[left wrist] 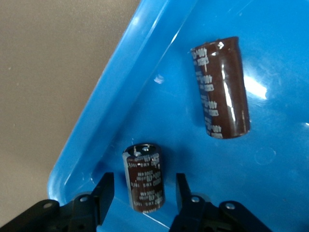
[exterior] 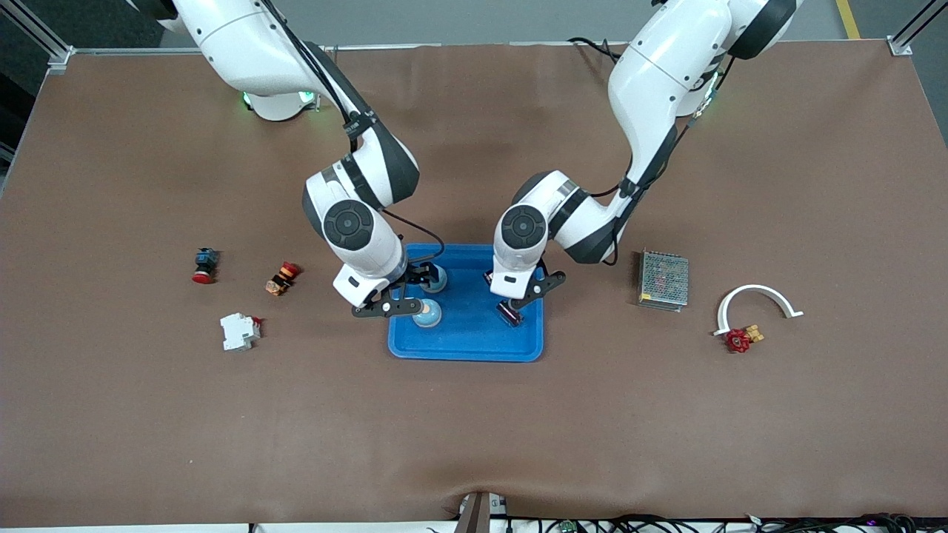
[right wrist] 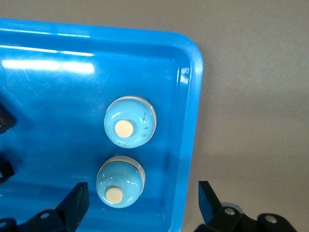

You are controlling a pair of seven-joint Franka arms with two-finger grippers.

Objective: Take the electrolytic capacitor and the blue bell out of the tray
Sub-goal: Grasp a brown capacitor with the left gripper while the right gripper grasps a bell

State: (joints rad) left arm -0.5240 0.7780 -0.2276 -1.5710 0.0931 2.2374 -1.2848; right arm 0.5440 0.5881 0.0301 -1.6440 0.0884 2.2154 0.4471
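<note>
- A blue tray (exterior: 466, 342) sits in the middle of the brown table (exterior: 474, 429), and both grippers are down over it.
- The left gripper (exterior: 518, 302) hangs over the tray's end toward the left arm. Its fingers (left wrist: 107, 188) stand on either side of a short dark capacitor (left wrist: 144, 177) lying in the tray's corner, with a gap showing on each side, so the jaws are apart and nothing is clamped.
- A second, longer capacitor (left wrist: 221, 88) lies flat in the tray just beside the short one, apart from it.
- The right gripper (exterior: 404, 294) hangs over the tray's end toward the right arm, with its fingers (right wrist: 77, 200) spread wide and empty.
- Two pale blue bells (right wrist: 130, 121) sit in the tray close to each other; the second bell (right wrist: 119, 181) is between the spread fingers, untouched.
- On the table toward the right arm's end lie a red-capped push button (exterior: 204, 265), a small orange and red switch (exterior: 282, 277) and a white circuit breaker (exterior: 239, 331).
- Toward the left arm's end lie a metal mesh box (exterior: 663, 279), a white curved strip (exterior: 757, 300) and a small red knob (exterior: 738, 340).
</note>
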